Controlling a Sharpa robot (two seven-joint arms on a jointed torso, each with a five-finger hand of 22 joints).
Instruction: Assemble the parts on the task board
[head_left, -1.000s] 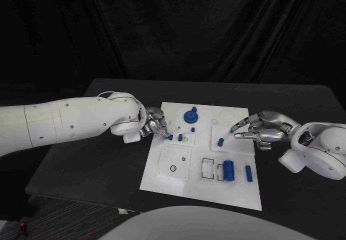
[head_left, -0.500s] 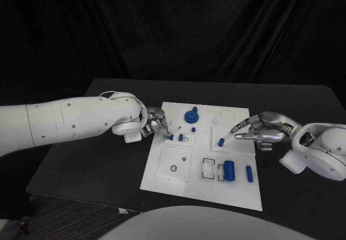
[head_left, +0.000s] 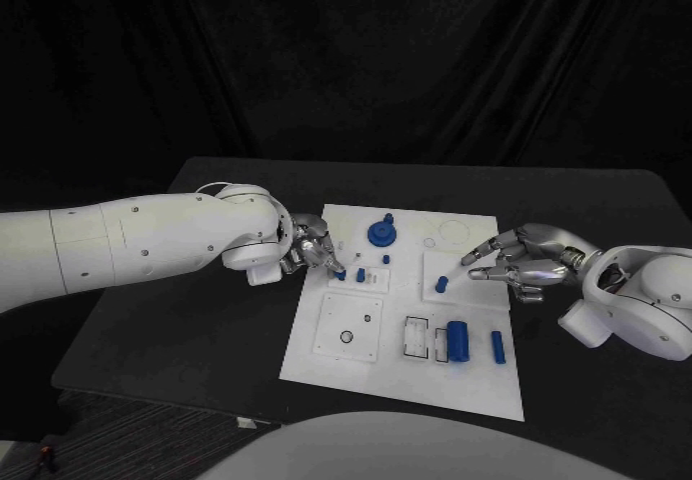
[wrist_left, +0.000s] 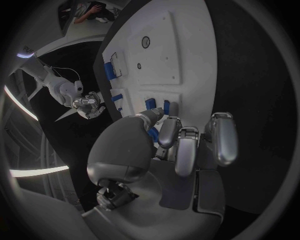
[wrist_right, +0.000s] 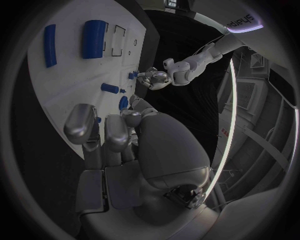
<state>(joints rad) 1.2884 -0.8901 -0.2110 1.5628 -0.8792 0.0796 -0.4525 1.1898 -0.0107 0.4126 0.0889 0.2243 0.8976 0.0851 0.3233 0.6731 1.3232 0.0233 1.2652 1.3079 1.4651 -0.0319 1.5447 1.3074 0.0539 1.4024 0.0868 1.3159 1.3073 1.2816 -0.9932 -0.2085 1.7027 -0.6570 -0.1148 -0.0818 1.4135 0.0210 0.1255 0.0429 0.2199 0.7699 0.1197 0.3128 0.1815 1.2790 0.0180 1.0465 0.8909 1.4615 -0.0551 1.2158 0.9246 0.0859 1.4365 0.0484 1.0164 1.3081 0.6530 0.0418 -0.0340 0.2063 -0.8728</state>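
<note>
The white task board lies mid-table. My left hand hovers at its left edge, fingers curled, thumb and a finger pinching a small blue peg just over the board. Two more small pegs stand beside it, and a round blue knob stands behind them. My right hand hangs over the board's right edge, fingers apart and half bent, holding nothing. A blue peg lies left of that hand. In the left wrist view the hand has blue showing between thumb and finger.
Near the board's front sit a thick blue cylinder and a slim blue bar, beside empty rectangular slots. A square plate with a round hole is at front left. Bare black table lies on both sides.
</note>
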